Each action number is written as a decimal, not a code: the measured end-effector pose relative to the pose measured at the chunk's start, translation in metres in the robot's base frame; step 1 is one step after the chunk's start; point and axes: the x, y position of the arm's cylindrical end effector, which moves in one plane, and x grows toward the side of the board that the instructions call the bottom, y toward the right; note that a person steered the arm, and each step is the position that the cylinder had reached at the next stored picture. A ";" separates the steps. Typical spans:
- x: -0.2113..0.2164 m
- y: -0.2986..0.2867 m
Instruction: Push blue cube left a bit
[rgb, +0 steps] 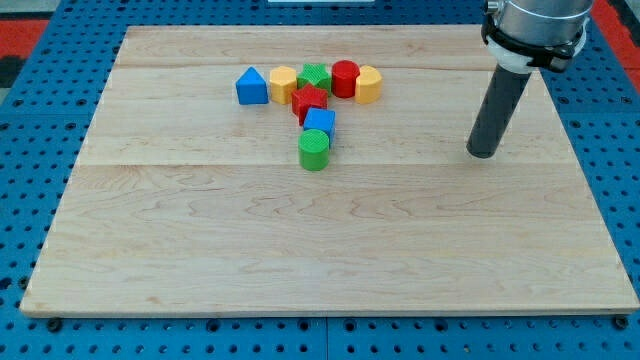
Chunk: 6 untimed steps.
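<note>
The blue cube (321, 122) sits near the middle of the wooden board (320, 240), touching a green cylinder (314, 149) just below it and a red star-shaped block (309, 101) just above it. My tip (482, 154) rests on the board far to the view's right of the blue cube, about a quarter of the board's width away, touching no block. The dark rod rises from the tip toward the view's top right.
A row of blocks lies above the cube: a blue triangular block (251, 86), a yellow block (283, 84), a green star-shaped block (315, 77), a red cylinder (345, 77) and a yellow block (368, 84). A blue pegboard (30, 200) surrounds the board.
</note>
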 end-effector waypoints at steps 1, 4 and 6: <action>0.000 -0.004; -0.030 -0.079; -0.033 -0.141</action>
